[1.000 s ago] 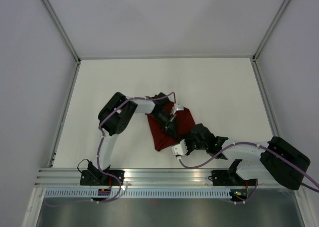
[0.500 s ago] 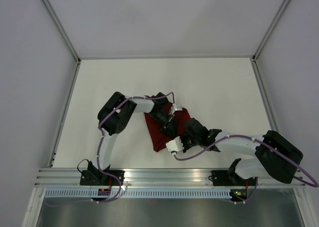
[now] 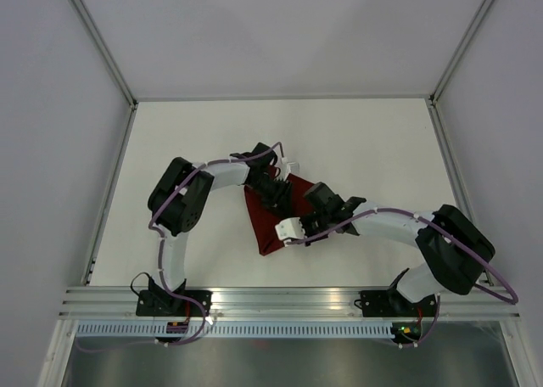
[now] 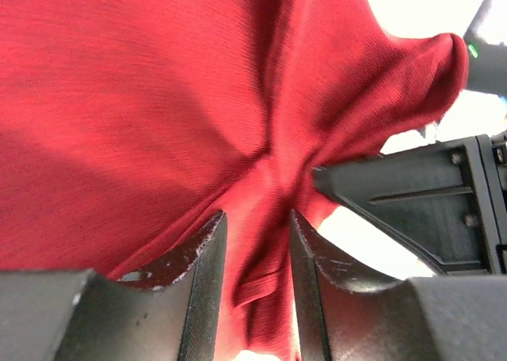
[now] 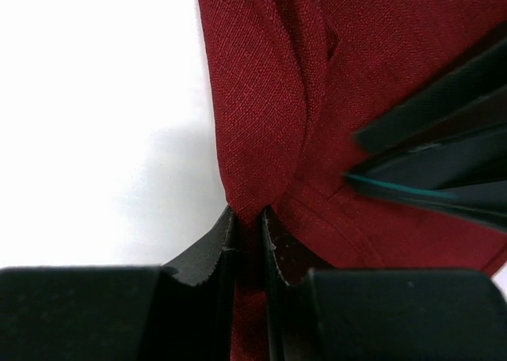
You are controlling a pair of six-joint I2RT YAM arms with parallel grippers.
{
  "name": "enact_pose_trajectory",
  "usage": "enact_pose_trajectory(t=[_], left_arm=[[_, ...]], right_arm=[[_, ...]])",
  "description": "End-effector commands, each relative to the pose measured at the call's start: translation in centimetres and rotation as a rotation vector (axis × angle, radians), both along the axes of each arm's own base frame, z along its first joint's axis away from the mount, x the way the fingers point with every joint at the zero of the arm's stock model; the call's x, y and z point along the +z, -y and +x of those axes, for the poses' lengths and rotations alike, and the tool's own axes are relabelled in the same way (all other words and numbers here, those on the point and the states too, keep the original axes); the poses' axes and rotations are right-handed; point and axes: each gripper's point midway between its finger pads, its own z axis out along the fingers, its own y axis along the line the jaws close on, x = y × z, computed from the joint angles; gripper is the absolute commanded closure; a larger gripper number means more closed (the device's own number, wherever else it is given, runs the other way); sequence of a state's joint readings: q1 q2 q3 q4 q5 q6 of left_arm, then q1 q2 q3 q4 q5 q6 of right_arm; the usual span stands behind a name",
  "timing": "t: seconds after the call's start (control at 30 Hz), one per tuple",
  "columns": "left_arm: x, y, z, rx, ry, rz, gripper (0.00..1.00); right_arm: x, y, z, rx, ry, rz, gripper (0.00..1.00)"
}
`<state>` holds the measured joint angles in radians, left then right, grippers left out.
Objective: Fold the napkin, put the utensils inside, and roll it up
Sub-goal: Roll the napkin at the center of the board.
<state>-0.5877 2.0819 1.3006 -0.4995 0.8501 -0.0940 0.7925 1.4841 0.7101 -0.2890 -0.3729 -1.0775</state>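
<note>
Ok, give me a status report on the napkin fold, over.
Left end effector open over the napkin. Right end effector shut on a fold of it. Napkin bunched, not rolled. Both arms crowd one spot.

A white table [image 3: 365, 141] lies under the right pincer [image 5: 247, 218] and spreads all round it. An aluminium rail [image 3: 280, 298] runs well apart from it; 3 grey walls [image 3: 280, 30] stand beyond.

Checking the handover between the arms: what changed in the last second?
The right claw stayed at the napkin and pinched a fold at its edge. The left claw opened, loosening its grip, and shifted slightly away and leftward. The napkin stayed bunched in the same spot on the table.
</note>
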Motion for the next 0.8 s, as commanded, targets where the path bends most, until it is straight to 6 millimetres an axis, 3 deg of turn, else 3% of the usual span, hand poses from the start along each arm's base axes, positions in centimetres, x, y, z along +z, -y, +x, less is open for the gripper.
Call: enact_pose_trajectory(t=[0.0,0.23,0.27,0.33,0.37,0.4,0.6,0.77], left_arm=[[0.9,-1.5,4.5,0.176,0.144,0.089,0.57],[3.3,-5.5,9.3,0.478,0.277,0.177,0.57],[5.3,-5.9,10.4,0.524,0.357,0.154,0.57],[5.8,-7.0,10.5,0.588,0.403,0.173,0.56],[7.9,-7.8,11.1,0.638,0.479,0.164,0.55],[8.1,-8.3,11.1,0.66,0.509,0.162,0.54],[12.8,-10.7,10.8,0.758,0.729,0.096,0.54],[14.4,-10.3,9.0,0.713,0.882,0.091,0.52]], right_arm=[[-2.5,2.8,-3.3,-0.019,-0.239,-0.11,0.89],[-1.7,2.8,-2.5,-0.037,-0.419,-0.11,0.9],[-1.6,2.8,-2.2,-0.029,-0.432,-0.108,0.89],[-1.4,3.0,-1.7,-0.045,-0.504,-0.106,0.9],[-1.4,3.0,-1.6,-0.045,-0.531,-0.104,0.9],[-1.3,2.8,-0.8,-0.044,-0.554,-0.083,0.9],[-1.3,3.4,-0.1,-0.054,-0.74,-0.096,0.9],[-1.0,3.3,0.7,-0.068,-0.842,-0.094,0.9]])
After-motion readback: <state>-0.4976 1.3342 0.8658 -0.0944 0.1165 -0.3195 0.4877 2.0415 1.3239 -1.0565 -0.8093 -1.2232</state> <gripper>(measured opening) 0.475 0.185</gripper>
